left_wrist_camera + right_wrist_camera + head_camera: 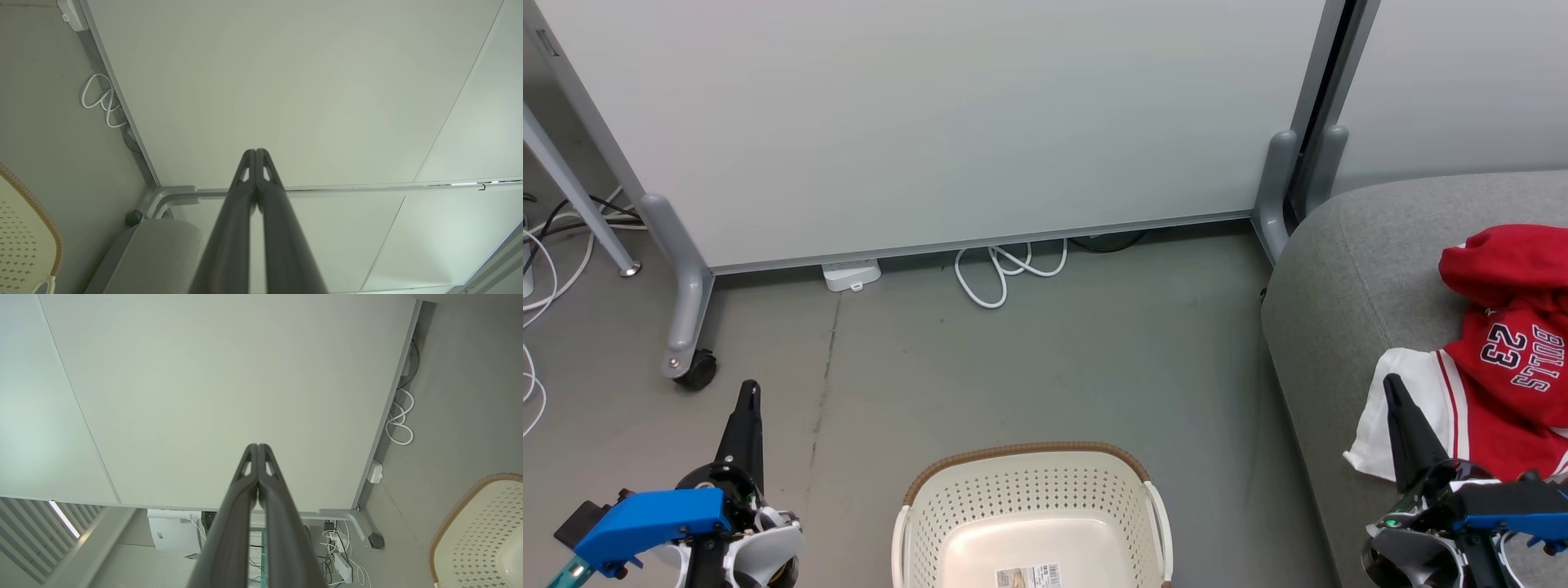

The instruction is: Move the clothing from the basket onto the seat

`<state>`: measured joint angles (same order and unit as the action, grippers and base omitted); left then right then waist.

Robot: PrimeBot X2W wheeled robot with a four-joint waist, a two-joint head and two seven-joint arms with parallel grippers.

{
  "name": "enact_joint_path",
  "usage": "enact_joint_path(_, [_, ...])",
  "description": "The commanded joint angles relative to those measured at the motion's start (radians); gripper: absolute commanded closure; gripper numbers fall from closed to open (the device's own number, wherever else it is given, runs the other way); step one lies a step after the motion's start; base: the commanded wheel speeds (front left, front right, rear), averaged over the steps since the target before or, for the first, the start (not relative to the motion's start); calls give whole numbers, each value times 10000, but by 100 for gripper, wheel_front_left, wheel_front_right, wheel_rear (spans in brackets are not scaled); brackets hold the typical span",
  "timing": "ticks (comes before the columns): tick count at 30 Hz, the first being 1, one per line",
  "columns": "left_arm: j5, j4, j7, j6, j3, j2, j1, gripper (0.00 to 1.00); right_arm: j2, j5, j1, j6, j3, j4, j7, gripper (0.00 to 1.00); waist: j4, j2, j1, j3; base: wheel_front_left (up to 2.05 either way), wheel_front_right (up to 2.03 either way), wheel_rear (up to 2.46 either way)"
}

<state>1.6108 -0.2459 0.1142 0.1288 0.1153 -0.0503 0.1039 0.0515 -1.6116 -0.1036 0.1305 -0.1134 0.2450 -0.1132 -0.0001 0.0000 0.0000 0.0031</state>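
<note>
- Closed tight, the left gripper (749, 390) is seen at the lower left of the head view. Its two dark fingers are pressed into a single point, nothing is held, and the tip is set over the grey floor (1013, 367).
- In the left wrist view these fingers rise from the bottom edge with their tips touching, outlined against the pale partition panel (286, 81).
- At the lower right of the head view, the right gripper (1393, 385) is likewise shut on nothing. Its tip is seen against the white sleeve of the jersey (1511, 359), and it cannot be told whether the sleeve is touched.
- The clothing (1503, 327) is found at the right edge of the head view, lying on the seat (1339, 286). The jersey, lettered "BULLS 23", is spread lower in the frame, and the plain red garment (1503, 261) is bunched just above it, touching it.
- The basket (1029, 449) is placed on the floor at the bottom centre of the head view, apart from the seat. Its brown rim is turned toward the top of the frame, and a label (1029, 576) is seen on its pale bottom.
- A white cable (1009, 273) is looped at the foot of the panel, at upper centre.
</note>
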Motion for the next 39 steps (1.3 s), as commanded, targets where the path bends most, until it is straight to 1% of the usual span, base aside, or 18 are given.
enact_joint_path(1, [29,39,42,35,25,9,94,100,-28,-25,-103,4,-20,11,-24,100,1,0,0,0,0,0,0])
enact_joint_path(39, [35,39,36,36,19,9,93,100,-26,-27,-103,4,-18,11,-22,100,1,0,0,0,0,0,0])
